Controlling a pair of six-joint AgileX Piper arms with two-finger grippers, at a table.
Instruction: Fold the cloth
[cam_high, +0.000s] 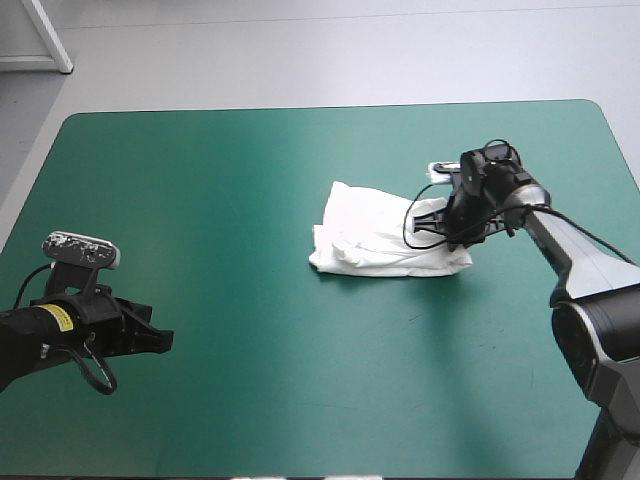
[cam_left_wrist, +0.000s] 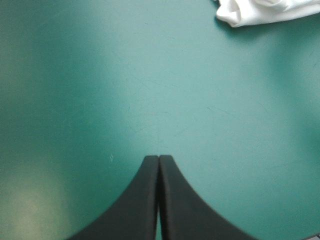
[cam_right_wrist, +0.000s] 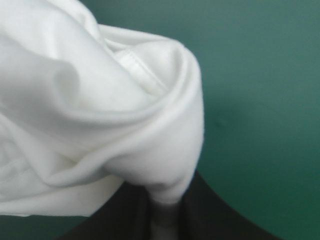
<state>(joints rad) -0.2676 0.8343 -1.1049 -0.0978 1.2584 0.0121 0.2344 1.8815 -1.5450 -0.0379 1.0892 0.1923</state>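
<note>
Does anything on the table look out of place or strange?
Nothing is damaged or spilled. The only untidy thing is the T-shirt, a crumpled heap right of centre, with the right hand shut on its edge. The left hand is shut over bare teal-green cover, apart from it.

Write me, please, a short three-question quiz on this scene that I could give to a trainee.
1. True or false: the left gripper is open.
2. Multiple choice: the T-shirt is A) spread flat, B) a crumpled heap on the teal-green cover, C) lifted clear of the table.
3. Short answer: which gripper holds the T-shirt?

Key:
1. False: its fingers meet, shut on nothing, apart from the T-shirt.
2. B.
3. The right gripper, with white fabric pinched between its fingers.
</note>
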